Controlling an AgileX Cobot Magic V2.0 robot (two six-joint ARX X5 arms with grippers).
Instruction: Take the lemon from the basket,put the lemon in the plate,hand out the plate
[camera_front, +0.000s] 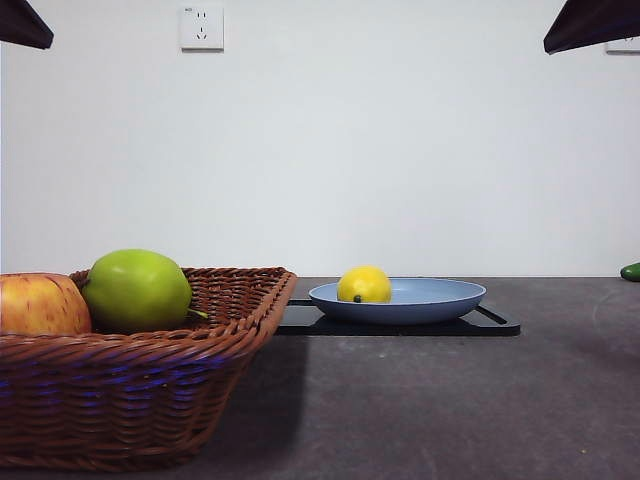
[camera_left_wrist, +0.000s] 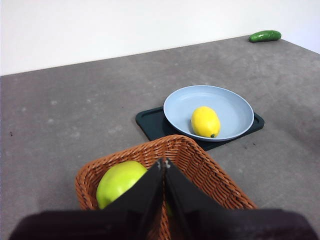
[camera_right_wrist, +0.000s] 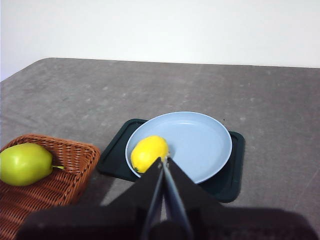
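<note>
Lemon (camera_right_wrist: 149, 152) already lies in the plate (camera_right_wrist: 202, 150) on a black tray (camera_right_wrist: 231, 172); both end effectors hang clear, pressed together. Plate looks stiff, smooth, likely slippery: pinch its raised rim

No readable text, tiny mark on wall socket (camera_front: 201, 27) too small to make out

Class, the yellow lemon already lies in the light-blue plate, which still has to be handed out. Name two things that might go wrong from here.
1. The round yellow lemon lies loose near the raised rim of the shallow light-blue plate, so it may roll off if the plate tilts.
2. The plate rests on a flat black tray; the right gripper, jaws shut above it, might catch or shift the tray.
</note>
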